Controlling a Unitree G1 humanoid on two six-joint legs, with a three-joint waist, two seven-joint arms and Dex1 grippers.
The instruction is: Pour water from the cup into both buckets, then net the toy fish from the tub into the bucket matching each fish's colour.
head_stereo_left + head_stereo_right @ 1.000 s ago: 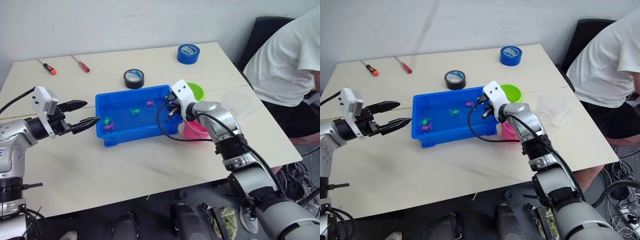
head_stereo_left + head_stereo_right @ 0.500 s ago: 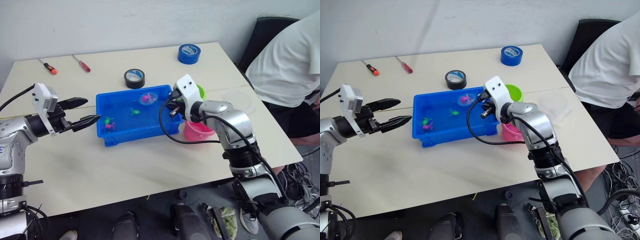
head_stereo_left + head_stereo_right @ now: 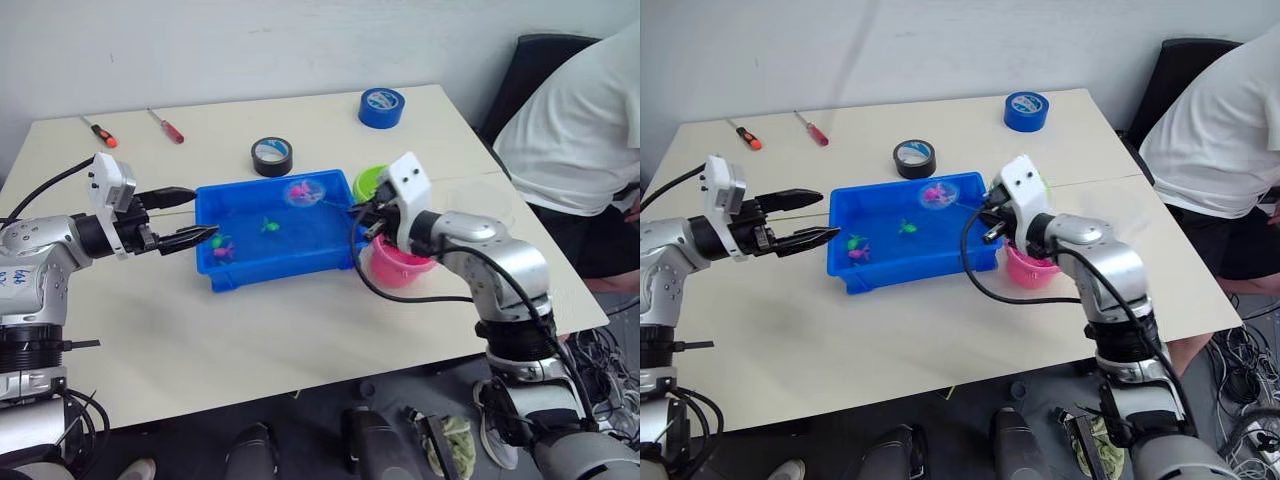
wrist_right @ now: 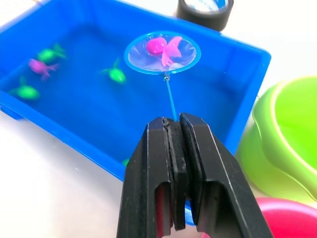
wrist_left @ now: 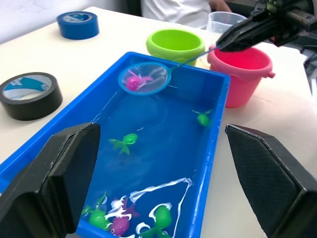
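Note:
My right gripper (image 3: 372,215) is shut on the thin handle of the net (image 3: 303,192). The hoop hangs above the far side of the blue tub (image 3: 280,272) with a magenta-pink fish (image 4: 161,47) lying in its mesh. Green fish (image 3: 268,224) and another pink fish (image 3: 222,252) float in the tub's water. The green bucket (image 3: 368,181) stands behind the tub's right end and the pink bucket (image 3: 400,265) beside it, under my right wrist. The clear cup (image 3: 480,200) stands further right. My left gripper (image 3: 205,212) is open over the tub's left end, holding nothing.
A black tape roll (image 3: 271,156) lies just behind the tub and a blue tape roll (image 3: 381,106) sits at the far right of the table. Two screwdrivers (image 3: 98,133) lie at the far left. A person in a white shirt (image 3: 570,120) sits at the table's right side.
The net has come up out of the water with a pink fish in it, and my right gripper has drawn back to the right. My left gripper has moved right to the tub.

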